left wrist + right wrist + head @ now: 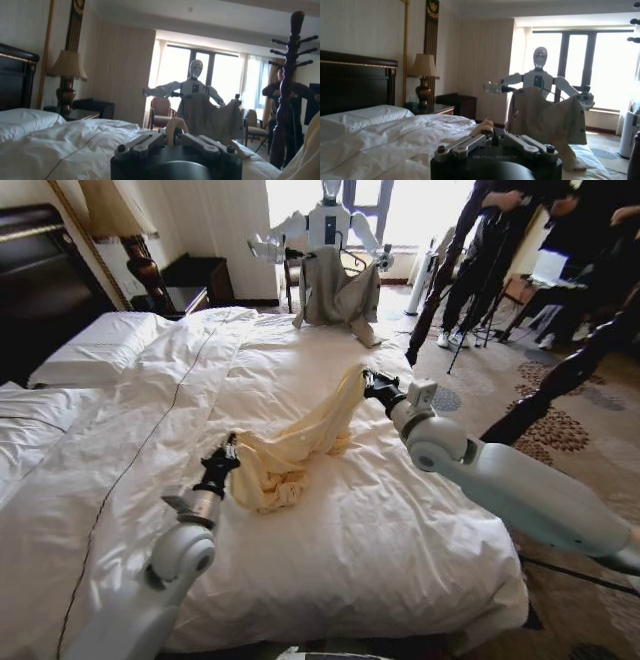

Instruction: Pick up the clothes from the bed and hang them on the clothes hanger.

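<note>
Room: hotel bedroom, the bed (120, 440) under a rumpled white duvet, a second robot (325, 225) at its far end holding a grey-beige garment (335, 295).
Left gripper (228, 452): I have it clamped on one end of the cream top (300, 445).
Right gripper (372, 383): pinching the other end, raised off the duvet.
Top: stretched between both, middle sagging onto the bed.
Progress: I judge pickup half done; hanging remains, no hanger reached yet.
</note>
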Tool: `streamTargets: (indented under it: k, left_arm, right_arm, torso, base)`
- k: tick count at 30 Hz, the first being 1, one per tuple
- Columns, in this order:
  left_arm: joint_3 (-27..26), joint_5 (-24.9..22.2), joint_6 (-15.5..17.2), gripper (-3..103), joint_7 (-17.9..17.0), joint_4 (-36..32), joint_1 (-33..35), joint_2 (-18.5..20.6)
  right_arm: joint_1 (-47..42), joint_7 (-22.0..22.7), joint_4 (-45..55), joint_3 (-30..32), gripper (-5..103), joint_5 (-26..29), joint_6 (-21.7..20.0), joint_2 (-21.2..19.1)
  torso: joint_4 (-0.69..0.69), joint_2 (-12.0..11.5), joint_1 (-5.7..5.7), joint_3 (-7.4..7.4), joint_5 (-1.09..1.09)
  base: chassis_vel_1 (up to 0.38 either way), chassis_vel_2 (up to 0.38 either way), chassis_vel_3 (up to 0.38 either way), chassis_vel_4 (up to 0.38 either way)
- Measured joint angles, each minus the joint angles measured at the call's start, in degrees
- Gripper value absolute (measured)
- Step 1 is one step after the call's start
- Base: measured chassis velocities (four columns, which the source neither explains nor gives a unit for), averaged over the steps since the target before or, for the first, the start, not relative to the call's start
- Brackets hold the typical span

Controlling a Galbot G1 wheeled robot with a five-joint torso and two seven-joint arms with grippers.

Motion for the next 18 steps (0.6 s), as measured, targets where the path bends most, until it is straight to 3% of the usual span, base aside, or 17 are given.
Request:
streamTargets:
  k: [10, 16, 17, 18]
  left_arm:
    - [-15.6, -10.1, 2.3, 2, -0.1, -7.1, 3.0, 5.6]
    - [-28.7, -17.4, 1.5, 2, 0.2, -9.3, 7.3, 8.3]
    - [-28.7, -17.4, 1.5, 2, 0.2, -9.3, 7.3, 8.3]
    - [-32.8, -20.0, 1.6, 2, 0.3, -9.4, 8.8, 8.7]
  right_arm:
    - [6.9, -2.7, 3.3, 4.6, 0, 4.8, -1.0, -3.1]
    - [15.1, -5.0, 7.1, 5.7, 0, 11.7, -1.4, -6.8]
    - [15.1, -5.0, 7.1, 5.7, 0, 11.7, -1.4, -6.8]
    - [17.4, -5.1, 8.5, 5.7, 0, 13.8, -1.7, -7.9]
  torso:
    - [-0.01, 0.0, 0.00, 0.00, 0.00]
    - [0.00, 0.0, 0.00, 0.00, -0.01]
    - [0.00, 0.0, 0.00, 0.00, -0.01]
    - [-0.01, 0.0, 0.00, 0.00, 0.00]
  base:
    - [0.000, 0.000, 0.000, 0.000]
    - [0.000, 0.000, 0.000, 0.000]
    - [0.000, 0.000, 0.000, 0.000]
    - [0.000, 0.000, 0.000, 0.000]
